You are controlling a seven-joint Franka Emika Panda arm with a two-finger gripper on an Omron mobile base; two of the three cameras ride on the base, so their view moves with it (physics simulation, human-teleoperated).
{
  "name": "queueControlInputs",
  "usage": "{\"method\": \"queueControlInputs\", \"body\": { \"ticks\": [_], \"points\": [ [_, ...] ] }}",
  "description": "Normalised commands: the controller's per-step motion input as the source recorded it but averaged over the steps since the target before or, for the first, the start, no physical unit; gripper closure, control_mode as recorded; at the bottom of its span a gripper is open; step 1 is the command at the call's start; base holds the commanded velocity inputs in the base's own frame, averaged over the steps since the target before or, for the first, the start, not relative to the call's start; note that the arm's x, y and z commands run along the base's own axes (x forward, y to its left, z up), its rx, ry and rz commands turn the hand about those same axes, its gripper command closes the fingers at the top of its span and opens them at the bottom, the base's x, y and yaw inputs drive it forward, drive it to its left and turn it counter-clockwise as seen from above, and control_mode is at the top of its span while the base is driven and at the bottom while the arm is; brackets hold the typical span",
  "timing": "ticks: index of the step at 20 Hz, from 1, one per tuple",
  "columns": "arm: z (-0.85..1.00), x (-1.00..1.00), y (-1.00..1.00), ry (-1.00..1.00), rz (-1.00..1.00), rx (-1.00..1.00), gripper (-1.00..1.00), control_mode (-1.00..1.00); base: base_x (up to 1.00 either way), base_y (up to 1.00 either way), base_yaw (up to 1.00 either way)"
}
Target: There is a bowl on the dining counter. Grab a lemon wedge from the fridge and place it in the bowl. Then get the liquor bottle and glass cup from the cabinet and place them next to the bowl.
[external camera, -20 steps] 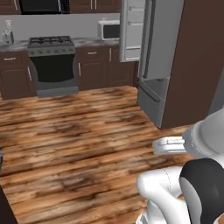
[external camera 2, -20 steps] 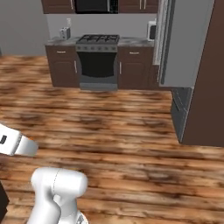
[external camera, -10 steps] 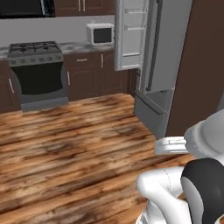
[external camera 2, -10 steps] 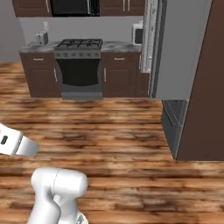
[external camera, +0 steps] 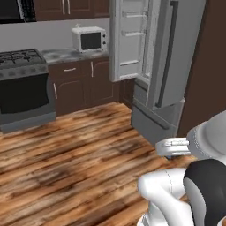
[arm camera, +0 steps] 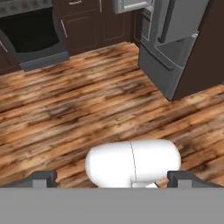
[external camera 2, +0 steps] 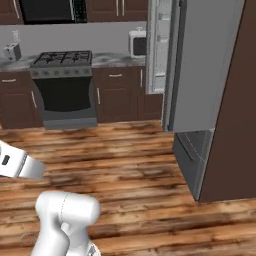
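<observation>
Standing here in the kitchen, I look from left to right. First comes the black stove (external camera: pixel 24 88) with its dark oven door. Next to it, on the grey tabletop (external camera: pixel 70 54), sits a white microwave (external camera: pixel 90 39). Then comes the fridge (external camera 2: pixel 205 75), tall and grey. Its top door (external camera: pixel 129 39) hangs open, and I can see white shelves on the inside of that door. The bottom drawer (external camera: pixel 154 121) of the fridge looks shut.

The robot's fingers (arm camera: pixel 113 179) are spread wide apart, with two small dark tips low in the hand view. They hold nothing. The arm is folded up close to its body, far back from the fridge, with bare wood floor (external camera: pixel 75 154) between them.

The lemon wedge should be inside the fridge, but I cannot see it from here. The bowl, the bottle and the cup are not anywhere I can see.

What could go wrong? The open door sticks out into the room. If the robot rolls in too close on that side, its body or arm could bump the door and swing it. If it stops too far back, the arm may not reach the shelves. And since the lemon is small and hidden, the fingers could grab at the wrong spot.
</observation>
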Motion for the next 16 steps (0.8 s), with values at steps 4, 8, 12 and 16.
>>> {"method": "queueControlInputs", "body": {
  "ticks": [4, 8, 12, 16],
  "points": [
    [0.00, 0.00, 0.00, 0.00, 0.00, 0.00, -1.00, 1.00, 1.00, 0.78, -0.26],
    [0.00, 0.00, 0.00, 0.00, 0.00, 0.00, -1.00, 1.00, 1.00, 0.79, -0.26],
    [0.00, 0.00, 0.00, 0.00, 0.00, 0.00, -1.00, 1.00, 1.00, 0.77, -0.26],
    [0.00, 0.00, 0.00, 0.00, 0.00, 0.00, -1.00, 1.00, 1.00, 0.78, -0.26]
  ]
}}
